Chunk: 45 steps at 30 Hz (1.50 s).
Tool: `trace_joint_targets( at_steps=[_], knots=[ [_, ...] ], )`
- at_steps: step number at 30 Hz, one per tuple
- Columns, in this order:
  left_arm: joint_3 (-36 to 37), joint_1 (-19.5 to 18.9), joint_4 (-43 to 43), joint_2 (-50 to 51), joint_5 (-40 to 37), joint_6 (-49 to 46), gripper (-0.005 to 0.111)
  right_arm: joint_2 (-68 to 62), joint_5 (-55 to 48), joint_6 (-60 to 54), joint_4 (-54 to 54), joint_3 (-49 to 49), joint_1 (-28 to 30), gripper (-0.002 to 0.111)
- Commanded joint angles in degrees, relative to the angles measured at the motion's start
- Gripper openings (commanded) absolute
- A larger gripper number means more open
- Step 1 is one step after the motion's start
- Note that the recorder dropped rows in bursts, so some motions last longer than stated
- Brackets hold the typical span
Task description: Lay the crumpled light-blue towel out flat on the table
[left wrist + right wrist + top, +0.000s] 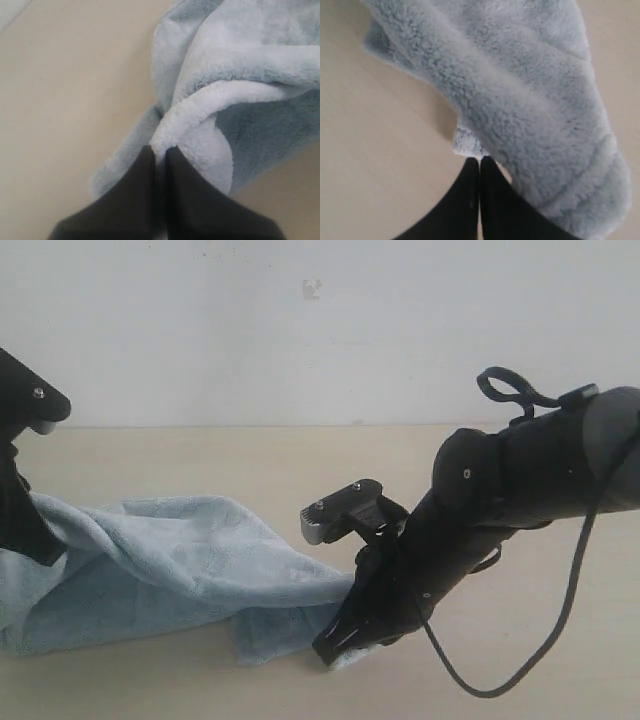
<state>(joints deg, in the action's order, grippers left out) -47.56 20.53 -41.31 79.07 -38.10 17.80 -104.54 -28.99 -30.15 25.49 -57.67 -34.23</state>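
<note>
The light-blue towel (170,570) lies bunched and drawn out across the table (250,460) between my two grippers. At the exterior view's left edge, my left gripper (45,545) holds one end. The left wrist view shows that gripper (159,150) shut on a thick white-blue fold of the towel (240,85). My right gripper (338,645) is low at the towel's other end, near the table. In the right wrist view its fingers (480,160) are pressed together, with nothing between them and a towel corner (467,145) just behind their tips, and the rest of the towel (530,115) hangs beside them. No care tags show.
The pale wall (300,330) rises behind the table's far edge. Bare table surface (560,660) lies to the right of the right arm, where a black cable (570,610) loops down from it. More bare surface runs behind the towel.
</note>
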Motion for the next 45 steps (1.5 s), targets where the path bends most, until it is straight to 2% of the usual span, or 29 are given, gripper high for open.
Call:
trace_joint_targets(
  at_steps=[1, 3, 5, 8, 11, 14, 16, 18, 20, 22, 23, 25, 27, 29, 30, 32, 35, 36, 40, 42, 45],
  knots=[
    [0.6, 0.0, 2.2, -1.0, 4.8, 0.3, 0.004, 1.8, -0.4, -0.8, -0.5, -1.1, -0.1, 0.009],
    [0.2, 0.0, 12.7, -3.0, 8.3, 0.5, 0.004, 4.5, 0.3, -0.8, -1.7, -1.3, 0.0, 0.027],
    [0.6, 0.2, 22.3, -4.0, 8.3, -4.8, 0.004, 5.6, 1.2, -0.1, -4.0, -1.3, 0.0, 0.036],
    [1.7, 0.2, 32.6, -4.4, 2.6, -12.6, 0.004, 5.8, 4.9, 0.4, -4.4, -0.9, 0.0, 0.042],
    [1.7, 0.2, 35.5, -5.7, -5.6, -16.7, 0.004, 5.0, 8.0, 0.4, -5.5, -0.4, 0.0, 0.042],
    [1.7, 0.2, 35.5, -10.1, -9.7, -16.7, 0.004, 5.0, 6.2, 0.8, -4.5, -0.4, 0.0, 0.042],
    [1.7, 0.2, 36.0, -16.3, -8.6, -16.7, 0.004, 3.9, 6.4, 0.8, -2.4, -0.3, -0.1, 0.042],
    [1.7, 0.2, 40.5, -20.8, -4.4, -16.7, 0.004, 0.6, 6.9, 0.7, -2.5, -0.3, -0.1, 0.042],
    [1.7, 0.2, 46.4, -23.2, -2.8, -17.3, 0.004, -3.1, 6.7, 0.5, -0.8, -0.3, -0.3, 0.042],
    [1.7, 0.2, 48.2, -23.7, -3.9, -17.8, 0.004, -5.6, 7.0, -1.5, -0.3, -0.3, -1.4, 0.042],
    [1.7, 0.2, 48.3, -23.7, -4.6, -17.8, 0.004, -6.2, 7.0, -2.1, -0.3, -0.3, -2.1, 0.045],
    [1.7, 0.2, 47.8, -23.7, -6.3, -20.0, 0.004, -7.6, 7.1, -3.9, -0.5, -0.3, -3.9, 0.058],
    [1.7, 0.2, 47.8, -23.7, -7.4, -24.5, 0.004, -8.0, 8.2, -5.6, -0.5, -0.3, -4.8, 0.064],
    [1.7, 0.2, 47.8, -23.7, -9.1, -30.2, 0.004, -8.6, 9.9, -5.8, -0.8, -0.3, -5.1, 0.062],
    [1.7, 0.2, 47.6, -23.7, -10.0, -34.6, 0.004, -8.9, 11.1, -5.8, -1.8, -0.3, -4.7, 0.056],
    [1.7, 0.2, 47.3, -23.7, -10.2, -37.2, 0.004, -8.9, 11.2, -4.5, -5.5, -0.3, -4.0, 0.043],
    [1.7, 0.2, 44.7, -23.7, -9.5, -37.1, 0.004, -8.6, 10.2, 1.6, -11.0, -0.3, -1.7, 0.006],
    [1.7, 0.2, 43.2, -23.7, -9.2, -37.1, 0.004, -7.9, 9.8, 3.8, -12.2, -0.3, -0.5, 0.000],
    [1.7, 0.2, 32.2, -23.7, -7.4, -35.6, 0.004, -4.4, 7.0, 8.8, -12.8, -0.3, 3.6, 0.000],
    [1.7, 0.2, 27.0, -23.7, -3.3, -30.5, 0.004, -0.6, 6.6, 11.6, -12.8, -0.3, 5.2, 0.000],
    [2.2, 0.2, 26.7, -23.3, 4.7, -24.8, 0.004, 6.4, 5.6, 12.0, -13.0, -0.3, 6.4, 0.000]
  ],
)
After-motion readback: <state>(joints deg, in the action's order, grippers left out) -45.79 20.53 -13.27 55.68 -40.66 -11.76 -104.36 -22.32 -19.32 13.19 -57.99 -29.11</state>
